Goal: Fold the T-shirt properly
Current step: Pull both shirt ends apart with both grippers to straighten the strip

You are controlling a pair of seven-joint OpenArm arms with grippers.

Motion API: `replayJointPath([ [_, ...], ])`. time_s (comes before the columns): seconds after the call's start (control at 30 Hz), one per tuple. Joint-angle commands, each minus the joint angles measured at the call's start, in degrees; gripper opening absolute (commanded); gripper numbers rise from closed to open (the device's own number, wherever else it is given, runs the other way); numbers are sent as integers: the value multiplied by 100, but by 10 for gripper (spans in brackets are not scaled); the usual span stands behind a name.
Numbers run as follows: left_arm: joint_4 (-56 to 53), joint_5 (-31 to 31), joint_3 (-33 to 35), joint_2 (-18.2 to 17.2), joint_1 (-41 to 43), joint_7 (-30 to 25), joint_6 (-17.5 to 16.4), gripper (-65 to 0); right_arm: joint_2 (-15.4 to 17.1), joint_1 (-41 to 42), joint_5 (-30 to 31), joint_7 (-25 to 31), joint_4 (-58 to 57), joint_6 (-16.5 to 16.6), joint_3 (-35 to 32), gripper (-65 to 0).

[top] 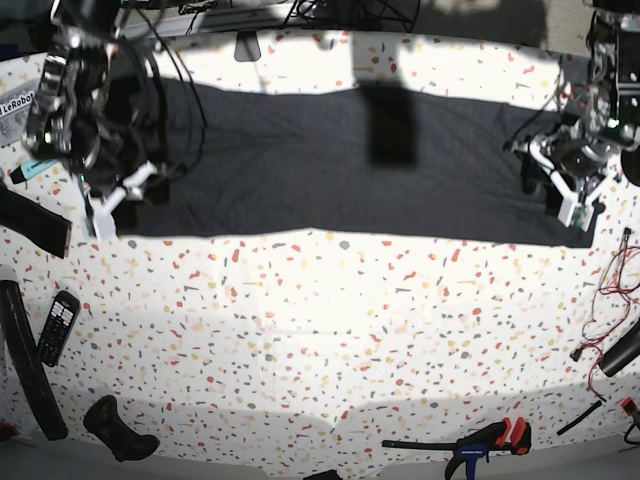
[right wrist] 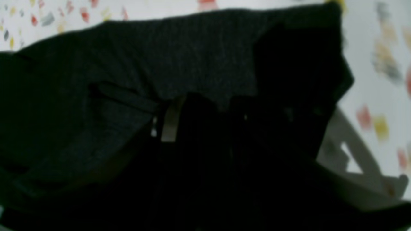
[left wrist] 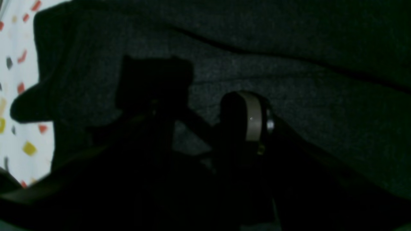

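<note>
Lying as a long band across the far part of the speckled white terrazzo tabletop (top: 330, 320), the large dark charcoal soft-fabric T-shirt (top: 300, 170) runs left-right w/ its long axis, one arm at each end. Right gripper (top: 112, 203) sits at the scene's left end, left gripper (top: 565, 197) at the right end; each equally near its own end. Jaw state: both part open. No containers seen.

A workshop or lab: loose cables (top: 180, 60), a bar clamp (top: 470, 444), speckled worktable (top: 330, 330).
</note>
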Motion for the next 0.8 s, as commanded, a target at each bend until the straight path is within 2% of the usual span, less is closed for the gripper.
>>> replayJointPath([
  [0.0, -11, 195, -26, -59, -114, 155, 103, -367, 55, 234, -42, -42, -103, -13, -11, -423],
  [0.2, -15, 197, -26, -2, -662, 173, 81, -367, 59, 1106, -664, 87, -892, -15, -225, -423],
  [0.37, -9, 197, -26, -24, -1032, 776, 83, -367, 179, 1401, -920, 39, -981, -17, -299, -423],
  [0.43, 76, 201, -26, -72, -1097, 828, 79, -367, 308, 1410, -920, 39, -981, -17, -299, -423],
  [0.57, 533, 199, -26, -341, -1108, 870, 81, -366, 605, 1408, -918, -94, -981, -20, -295, -423],
  [0.7, 807, 192, -26, -807, -1145, 850, 103, -330, 822, 1408, -918, -192, -981, -31, -293, -423],
  [0.77, 793, 118, -26, -1014, -1156, 721, 247, -327, 866, 1405, -896, -216, -981, -33, -293, -423],
])
